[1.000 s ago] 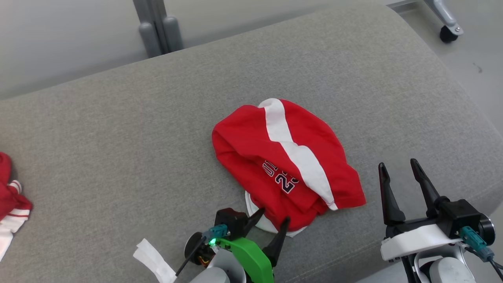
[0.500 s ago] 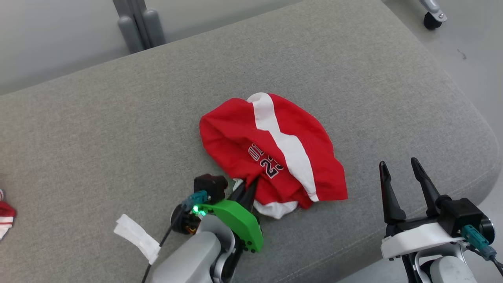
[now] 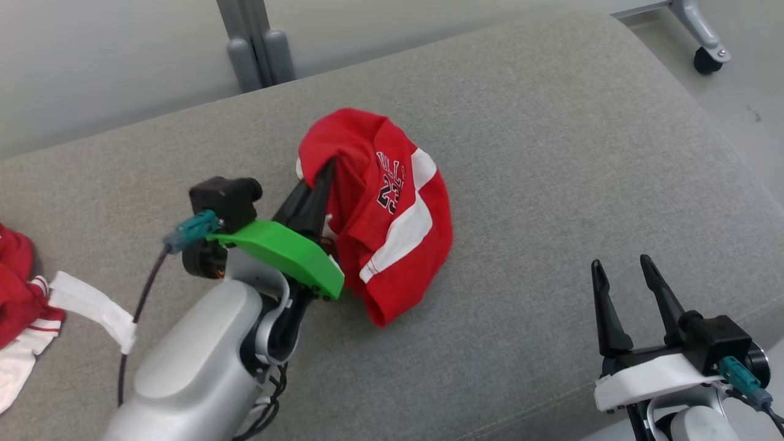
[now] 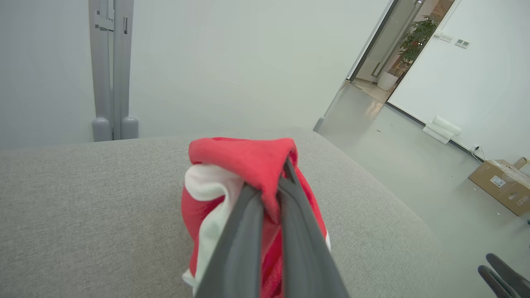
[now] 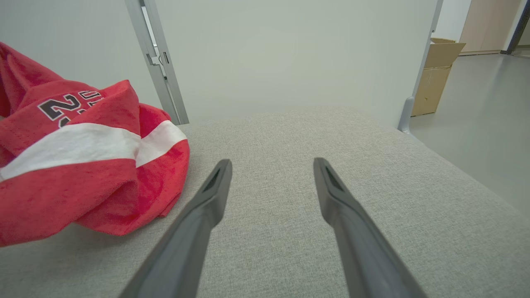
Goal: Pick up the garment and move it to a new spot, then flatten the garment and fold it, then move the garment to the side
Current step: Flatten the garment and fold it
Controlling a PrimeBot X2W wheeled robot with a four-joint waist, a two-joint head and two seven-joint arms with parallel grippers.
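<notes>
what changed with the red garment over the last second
The left gripper closed on the near edge of the red garment and lifted it, carrying it left and away from the robot; it now hangs bunched, lower part on the grey cushion. The right gripper stayed open, in place.

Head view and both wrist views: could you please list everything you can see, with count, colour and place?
garment: 1, red with white stripe, mid-cushion, top held up
cushion: 1, grey, across the middle
second garment: 1, red and white, cushion's far left edge
upright post: 1, grey, behind cushion
caster: 1, black, floor, far right
cardboard boxes: 2, brown, floor by wall and behind partition
left end effector: 1, dark fingers, shut on garment
right end effector: 1, dark fingers, open, over cushion's near right
</notes>
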